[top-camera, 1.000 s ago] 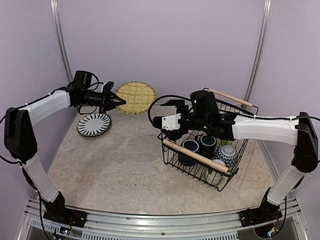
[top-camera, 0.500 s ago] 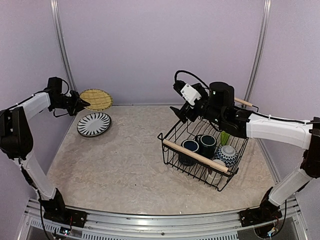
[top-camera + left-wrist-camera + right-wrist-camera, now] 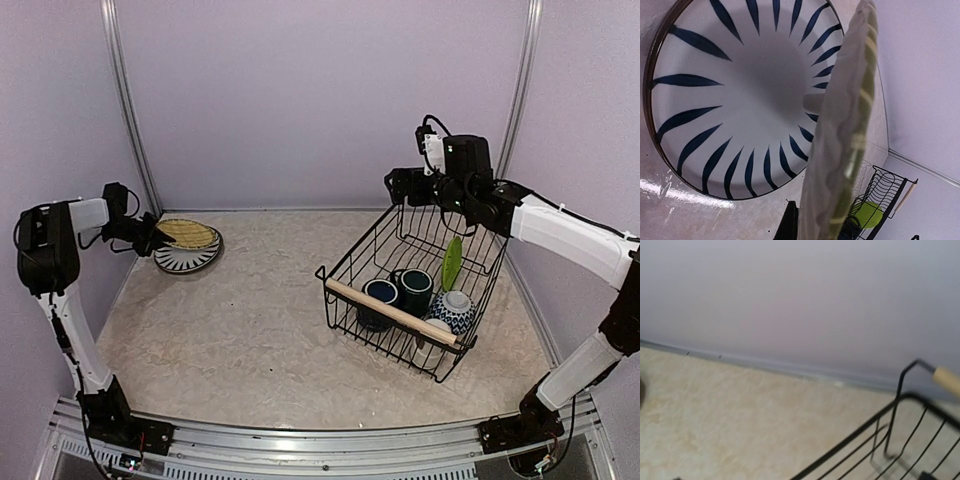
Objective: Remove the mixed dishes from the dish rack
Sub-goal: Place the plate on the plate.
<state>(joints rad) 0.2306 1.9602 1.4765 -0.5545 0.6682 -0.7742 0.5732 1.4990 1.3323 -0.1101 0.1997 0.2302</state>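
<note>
Left gripper at the far left of the beige stone-look table, jaws closed on the left rim of the tan woven-lattice round plate. The left wrist view shows that plate edge-on, tilted, hanging just over the white round plate with dark blue radial strokes, which lies flat on the table. Whether the two plates touch at the far edge: cannot tell. Large black wire dish rack sits on the right half of the table, well apart from the plates, with its near light wooden rod handle across the front. Inside the rack, side by side: a dark blue mug and a second dark blue mug. Behind them stands a lime green plate on edge. A blue-and-white patterned bowl is at the right end, and a small white cup is partly hidden by the handle. Right gripper hovers above the rack's far rim near the lilac back wall, nothing visible in it. Its wrist view is blurred and the jaws are fully open.
</note>
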